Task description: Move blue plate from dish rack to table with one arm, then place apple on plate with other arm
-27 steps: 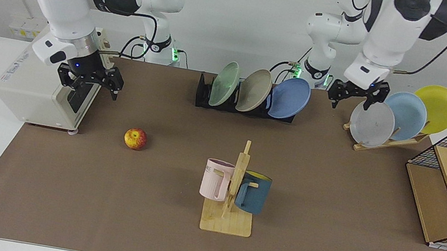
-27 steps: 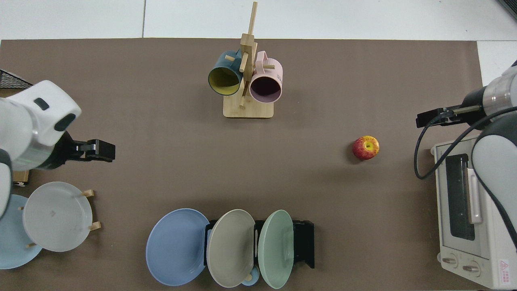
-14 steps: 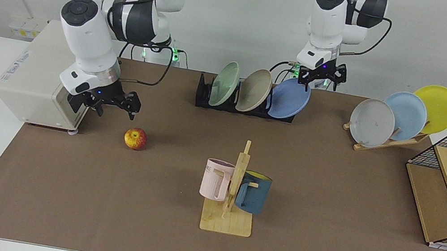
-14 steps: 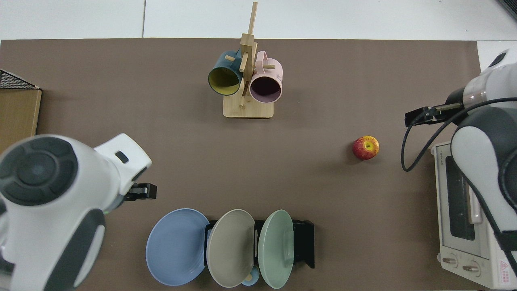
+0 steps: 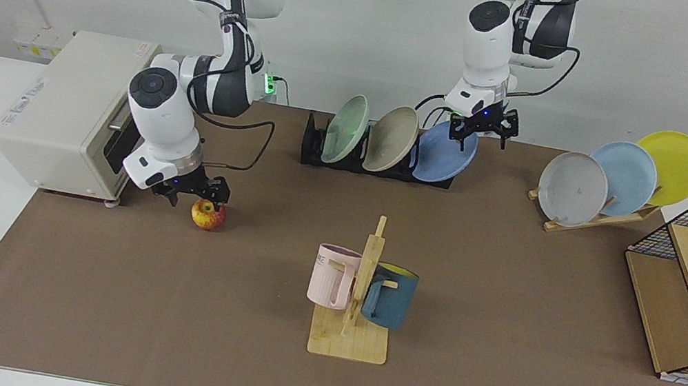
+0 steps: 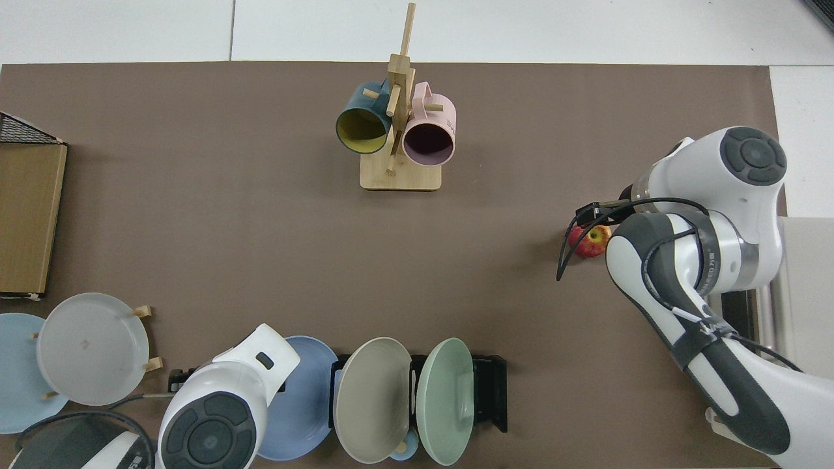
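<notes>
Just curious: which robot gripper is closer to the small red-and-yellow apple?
Right. The right gripper hovers just above the small red-and-yellow apple; the left gripper is far off at the periwinkle-blue plate.

Right gripper (image 5: 199,190) drops from beside the toaster oven (image 5: 68,108) onto the apple (image 5: 208,214); left gripper (image 5: 485,127) swings over to the blue plate's (image 5: 445,154) top rim.
</notes>
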